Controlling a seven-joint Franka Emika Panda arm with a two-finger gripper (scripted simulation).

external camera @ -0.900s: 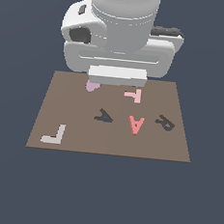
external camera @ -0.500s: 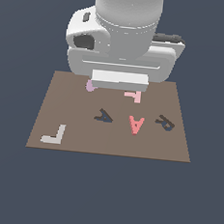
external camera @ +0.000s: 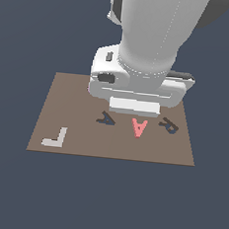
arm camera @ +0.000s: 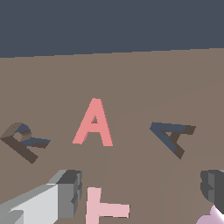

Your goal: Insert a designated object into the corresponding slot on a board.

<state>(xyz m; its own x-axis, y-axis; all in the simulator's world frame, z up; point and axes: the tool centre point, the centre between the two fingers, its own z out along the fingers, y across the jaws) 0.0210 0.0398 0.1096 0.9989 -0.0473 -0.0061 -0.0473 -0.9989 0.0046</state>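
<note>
The salmon-red A block point(external camera: 139, 127) lies flat on the brown board point(external camera: 84, 138), between the dark A-shaped slot point(external camera: 106, 118) and the dark R recess point(external camera: 169, 125). My gripper point(external camera: 134, 107) hangs over the board just behind the red A; the hand hides its fingers in the exterior view. In the wrist view the red A point(arm camera: 94, 123) lies ahead of the gripper point(arm camera: 138, 190), with the A slot point(arm camera: 172, 135) beside it. The two fingers point(arm camera: 61, 194) stand wide apart and hold nothing.
A pale pink T block point(arm camera: 103, 206) lies on the board under the gripper, and a lilac piece point(arm camera: 212, 217) shows by one finger. A white L shape point(external camera: 55, 137) sits at the board's front corner on the exterior view's left. The R recess point(arm camera: 24, 140) flanks the red A.
The arm has moved forward over the board toward the red A. Its hand now covers the pink T and the lilac piece in the exterior view. The blocks have not moved.
</note>
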